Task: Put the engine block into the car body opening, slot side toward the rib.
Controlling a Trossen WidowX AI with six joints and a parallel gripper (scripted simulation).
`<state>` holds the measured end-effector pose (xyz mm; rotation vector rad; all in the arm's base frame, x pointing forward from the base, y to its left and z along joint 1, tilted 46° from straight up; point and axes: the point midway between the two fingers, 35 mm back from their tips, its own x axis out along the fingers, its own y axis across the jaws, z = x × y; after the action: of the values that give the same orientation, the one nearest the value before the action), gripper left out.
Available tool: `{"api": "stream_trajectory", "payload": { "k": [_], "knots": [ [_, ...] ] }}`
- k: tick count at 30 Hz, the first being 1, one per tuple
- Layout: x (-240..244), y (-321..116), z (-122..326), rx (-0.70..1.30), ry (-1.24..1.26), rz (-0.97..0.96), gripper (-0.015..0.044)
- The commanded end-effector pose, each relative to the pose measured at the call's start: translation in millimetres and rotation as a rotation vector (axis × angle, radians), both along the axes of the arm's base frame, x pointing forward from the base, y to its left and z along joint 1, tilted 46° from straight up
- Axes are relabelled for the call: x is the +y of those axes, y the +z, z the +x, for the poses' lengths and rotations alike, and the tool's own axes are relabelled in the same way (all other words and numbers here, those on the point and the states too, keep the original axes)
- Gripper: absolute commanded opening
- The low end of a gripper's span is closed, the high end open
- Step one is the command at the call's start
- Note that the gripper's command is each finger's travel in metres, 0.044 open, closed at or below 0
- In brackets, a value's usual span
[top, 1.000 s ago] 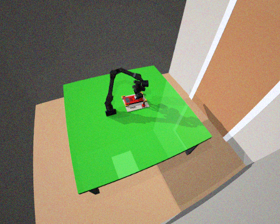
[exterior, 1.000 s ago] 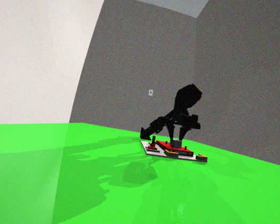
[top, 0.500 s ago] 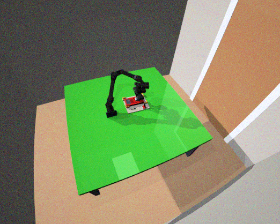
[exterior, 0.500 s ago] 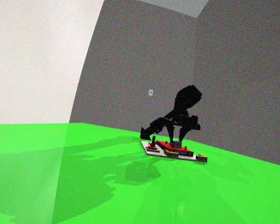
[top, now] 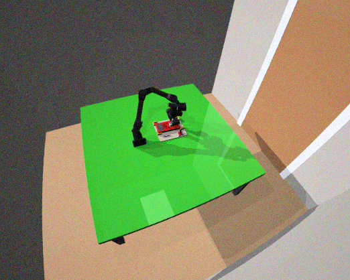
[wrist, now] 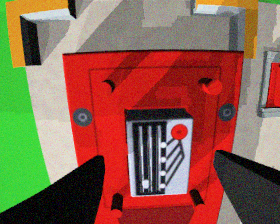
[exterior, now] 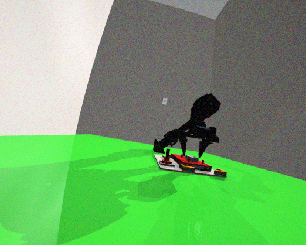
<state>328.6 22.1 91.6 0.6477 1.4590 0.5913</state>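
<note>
The engine block (exterior: 191, 159) (wrist: 178, 170) is a grey box with dark stripes and a red dot on top. It sits upright in the middle of the red car body (exterior: 205, 165) (wrist: 85, 142) (top: 168, 127), its top a little above the body's surface. My gripper (exterior: 191, 156) (wrist: 160, 160) points down with its fingers wide open, one on each side of the block, with gaps between. The fingertips are just above the car body. The opening's inside, the rib and the block's slot side are hidden, so how deep the block sits cannot be told.
The car body lies on a pale board (exterior: 201, 172) (wrist: 45, 130). Orange corner brackets (wrist: 15, 30) (exterior: 187, 167) stand near one end. Short pegs rise from the body around the block. A red part with an upright black post (exterior: 167, 158) stands on the board beside the body.
</note>
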Motion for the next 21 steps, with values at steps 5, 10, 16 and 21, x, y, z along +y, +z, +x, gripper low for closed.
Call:
{"api": "stream_trajectory", "payload": {
  "k": [5,10,16,21],
  "knots": [
    [0,0,0,-0.001,0.0,-0.001,0.044],
    [0,0,0,-0.001,0.0,-0.001,0.044],
    [-5,5,0,-0.002,-0.001,-0.001,0.044],
    [-10,10,0,-0.003,-0.003,0.0,0.044]
  ]
}}
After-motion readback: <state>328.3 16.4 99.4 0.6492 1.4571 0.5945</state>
